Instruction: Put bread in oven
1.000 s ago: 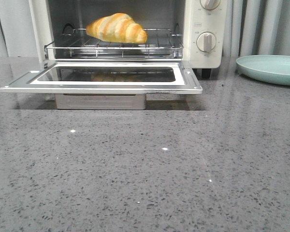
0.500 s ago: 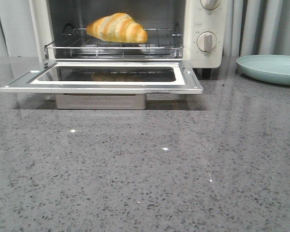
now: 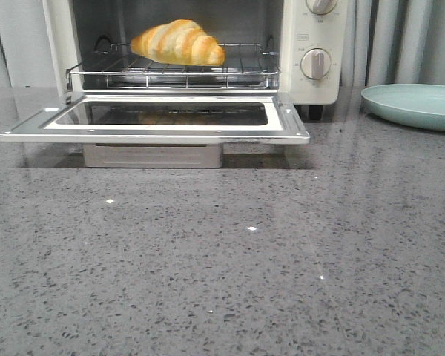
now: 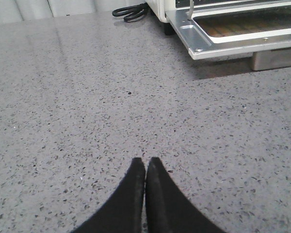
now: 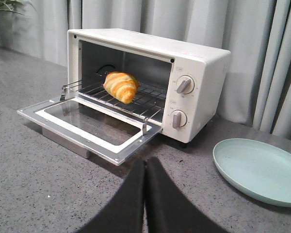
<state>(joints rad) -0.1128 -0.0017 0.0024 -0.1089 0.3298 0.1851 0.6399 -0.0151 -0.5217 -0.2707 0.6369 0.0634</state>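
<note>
The golden-orange bread [image 3: 178, 42] lies on the wire rack [image 3: 170, 73] inside the cream-white oven [image 3: 315, 44]. The oven's glass door [image 3: 156, 119] hangs open and flat. The right wrist view shows the bread [image 5: 121, 86] on the rack in the oven [image 5: 199, 63] too. My left gripper [image 4: 145, 162] is shut and empty over bare counter, well short of the door's corner [image 4: 199, 48]. My right gripper [image 5: 145, 164] is shut and empty in front of the door's near corner. Neither gripper shows in the front view.
A pale green plate [image 3: 415, 104] sits on the counter right of the oven, also in the right wrist view [image 5: 259, 170]. A black cord [image 4: 131, 10] lies beside the oven. Grey curtains hang behind. The grey speckled counter [image 3: 222, 259] stretches in front.
The front view has shifted very slightly; the bread, oven and plate keep their places. No gripper enters the front view.
</note>
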